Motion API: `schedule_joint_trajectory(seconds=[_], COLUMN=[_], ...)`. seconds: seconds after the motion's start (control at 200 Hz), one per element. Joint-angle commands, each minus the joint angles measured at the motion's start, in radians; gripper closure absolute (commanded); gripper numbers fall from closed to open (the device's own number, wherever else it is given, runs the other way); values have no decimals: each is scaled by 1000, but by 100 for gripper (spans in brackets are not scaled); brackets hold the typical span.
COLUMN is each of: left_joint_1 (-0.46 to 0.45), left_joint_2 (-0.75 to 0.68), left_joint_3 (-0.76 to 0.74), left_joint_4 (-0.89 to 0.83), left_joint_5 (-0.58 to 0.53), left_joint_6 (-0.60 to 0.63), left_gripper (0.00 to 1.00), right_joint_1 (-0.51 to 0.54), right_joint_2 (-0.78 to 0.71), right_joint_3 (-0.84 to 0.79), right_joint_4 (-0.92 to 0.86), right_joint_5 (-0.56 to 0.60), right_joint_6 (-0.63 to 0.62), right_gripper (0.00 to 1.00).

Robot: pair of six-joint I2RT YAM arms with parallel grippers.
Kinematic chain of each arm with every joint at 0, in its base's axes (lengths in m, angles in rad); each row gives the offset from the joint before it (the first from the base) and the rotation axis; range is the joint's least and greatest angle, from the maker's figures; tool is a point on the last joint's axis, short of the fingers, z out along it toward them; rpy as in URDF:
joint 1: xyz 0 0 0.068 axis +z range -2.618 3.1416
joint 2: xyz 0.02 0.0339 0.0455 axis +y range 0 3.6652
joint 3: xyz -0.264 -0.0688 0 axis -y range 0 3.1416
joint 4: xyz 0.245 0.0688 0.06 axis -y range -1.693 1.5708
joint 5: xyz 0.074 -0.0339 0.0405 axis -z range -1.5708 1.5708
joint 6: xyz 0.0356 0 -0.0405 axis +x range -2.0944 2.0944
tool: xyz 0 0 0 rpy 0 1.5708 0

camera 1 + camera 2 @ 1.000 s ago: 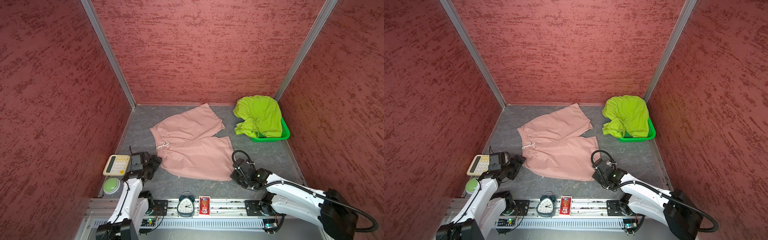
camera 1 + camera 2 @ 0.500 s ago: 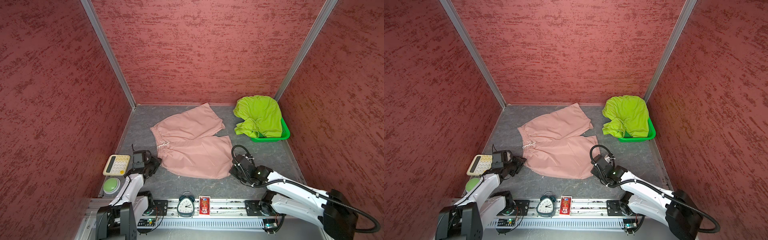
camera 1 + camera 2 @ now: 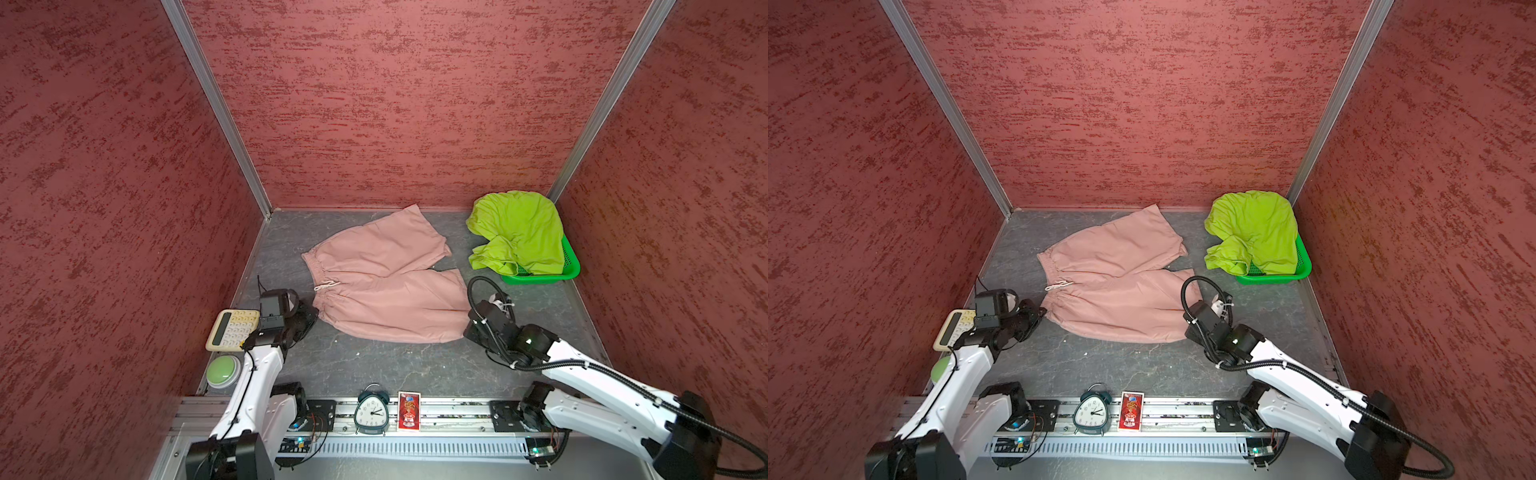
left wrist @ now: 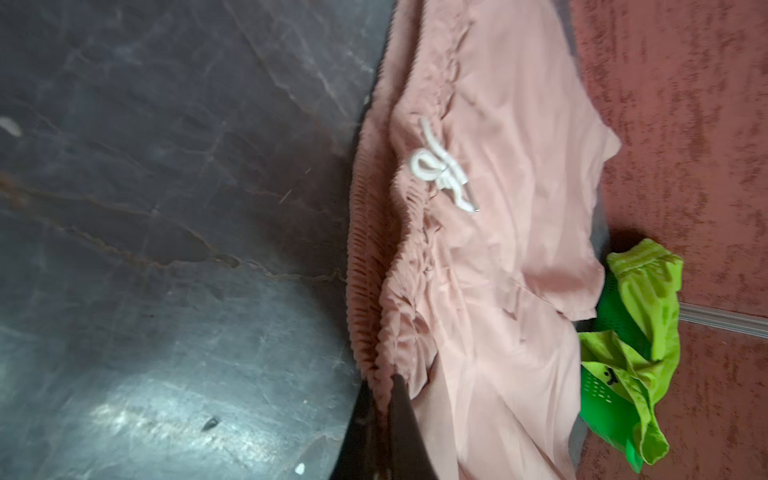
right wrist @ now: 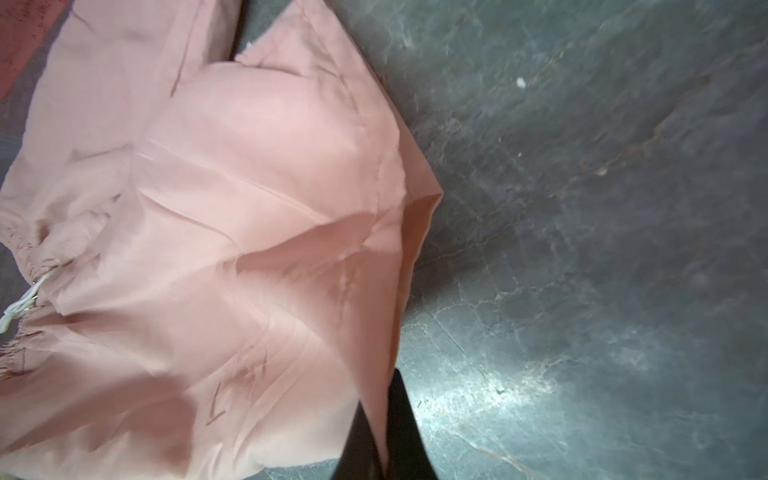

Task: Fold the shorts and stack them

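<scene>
Layout: pink shorts (image 3: 386,286) are mid-tabletop (image 3: 374,365), far part flat and near side lifted by both hands, waistband toward the left wall, legs toward the right. The far leg's corner sits just short of the back wall. The near edge leaves a bare strip open to the front rail. There is a narrow gap between the leg hems and the basket (image 3: 569,272), which is tucked in the back-right corner by the right wall. The green shorts (image 3: 517,232) are heaped in the basket and spill over its front-left rim; the lowest fold probably touches the tabletop, can't confirm. The left hand (image 3: 311,314) is pressed together on the near end of the pink waistband, with gathered fabric pinched between its fingers (image 4: 401,415). The right hand (image 5: 380,395) pinches the near leg's hem corner, cloth caught between both fingers. A calculator (image 3: 232,328) and green button (image 3: 223,370) crowd the left-front corner beside the left arm. A clock (image 3: 371,411) and card box (image 3: 409,410) stand side by side on the rail. Count: 2 shorts, 1 basket, 2 hands, 1 calculator, 1 button, 1 clock, 1 card box.
</scene>
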Motion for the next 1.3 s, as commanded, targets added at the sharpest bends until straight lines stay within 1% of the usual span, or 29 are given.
schedule_joint_trajectory(seconds=[0.0, 0.085, 0.215, 0.26, 0.341, 0.446, 0.601, 0.711, 0.786, 0.892, 0.947, 1.072, 1.147, 1.212, 1.297], left_joint_1=[2, 6, 12, 12, 14, 14, 14, 13, 14, 14, 15, 20, 26, 32, 37], left_joint_2=[-72, -94, -87, -86, -93, -124, -161, -179, -181, -179, -176, -162, -151, -139, -128], left_joint_3=[26, 78, 234, 282, 343, 372, 381, 368, 347, 320, 307, 291, 297, 315, 343], left_joint_4=[-148, -254, -432, -477, -524, -540, -580, -594, -593, -586, -586, -588, -595, -612, -626], left_joint_5=[76, 103, 95, 93, 102, 110, 107, 106, 113, 126, 131, 141, 142, 136, 128], left_joint_6=[-26, -14, 106, 120, 129, 118, 118, 118, 109, 94, 86, 65, 61, 65, 68], left_gripper=[100, 100, 100, 100, 100, 100, 100, 100, 100, 100, 100, 100, 100, 100, 100], right_joint_1=[-11, -15, -16, -14, -15, -14, -16, -48, -116, -231, -274, -308, -310, -310, -312], right_joint_2=[-36, -42, -58, -73, -108, -141, -109, -20, 68, 196, 275, 471, 559, 592, 590], right_joint_3=[89, 156, 231, 246, 280, 335, 397, 434, 483, 553, 597, 745, 827, 867, 891], right_joint_4=[-121, -175, -242, -271, -305, -337, -314, -240, -184, -93, -60, -29, -2, 30, 57], right_joint_5=[130, 168, 201, 219, 247, 286, 306, 277, 195, 26, -23, -24, -26, -34, -47], right_joint_6=[-92, -137, -208, -223, -258, -298, -381, -492, -586, -710, -766, -882, -934, -963, -989], right_gripper=[100, 100, 100, 100, 100, 100, 100, 100, 100, 100, 100, 100, 100, 100, 100])
